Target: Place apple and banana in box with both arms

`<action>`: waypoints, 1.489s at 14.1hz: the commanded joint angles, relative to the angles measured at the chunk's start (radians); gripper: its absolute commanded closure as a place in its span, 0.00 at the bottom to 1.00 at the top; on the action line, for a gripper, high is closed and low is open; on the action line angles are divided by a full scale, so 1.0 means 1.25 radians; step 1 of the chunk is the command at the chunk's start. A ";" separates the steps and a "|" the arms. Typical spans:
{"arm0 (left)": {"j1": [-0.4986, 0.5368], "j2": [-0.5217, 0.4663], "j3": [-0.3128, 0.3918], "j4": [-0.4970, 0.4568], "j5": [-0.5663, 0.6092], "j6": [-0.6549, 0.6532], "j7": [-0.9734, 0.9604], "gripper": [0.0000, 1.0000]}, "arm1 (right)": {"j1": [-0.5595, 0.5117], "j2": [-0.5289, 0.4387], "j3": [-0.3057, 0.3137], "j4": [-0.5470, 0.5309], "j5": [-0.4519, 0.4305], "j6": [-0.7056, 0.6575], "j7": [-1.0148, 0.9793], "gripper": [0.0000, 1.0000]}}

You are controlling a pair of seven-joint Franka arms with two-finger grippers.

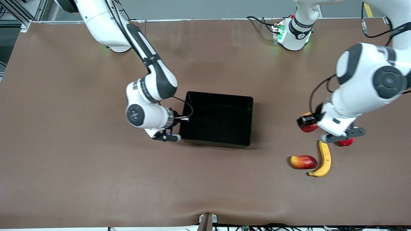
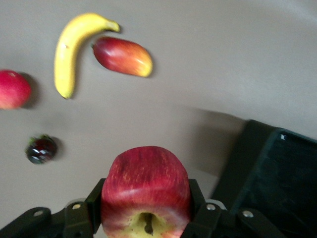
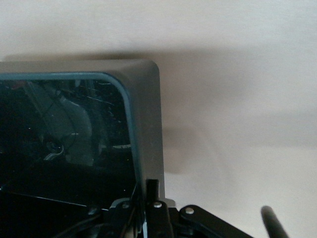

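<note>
gripping the firm, smooth apple (image 2: pixel 145 188) across its sides, the left end effector (image 2: pixel 146 210) is raised over the counter (image 1: pixel 96 179); the right end effector (image 3: pixel 148 208) is clamped on the rigid box (image 1: pixel 219 119) wall.

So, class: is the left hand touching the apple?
Touching. The left wrist view shows the left hand with a finger pressed against each side of the apple, no gap visible.
</note>
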 commanded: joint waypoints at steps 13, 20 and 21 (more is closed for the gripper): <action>-0.261 0.226 -0.007 0.005 0.079 0.150 -0.352 1.00 | 0.012 0.022 -0.014 0.062 -0.005 -0.012 0.005 0.00; -0.291 0.322 -0.008 -0.016 0.075 0.184 -0.339 1.00 | -0.106 -0.031 -0.019 0.246 -0.052 -0.374 0.004 0.00; -0.291 0.328 -0.009 -0.021 0.074 0.185 -0.336 0.99 | -0.120 -0.050 -0.018 0.264 -0.082 -0.396 0.003 0.00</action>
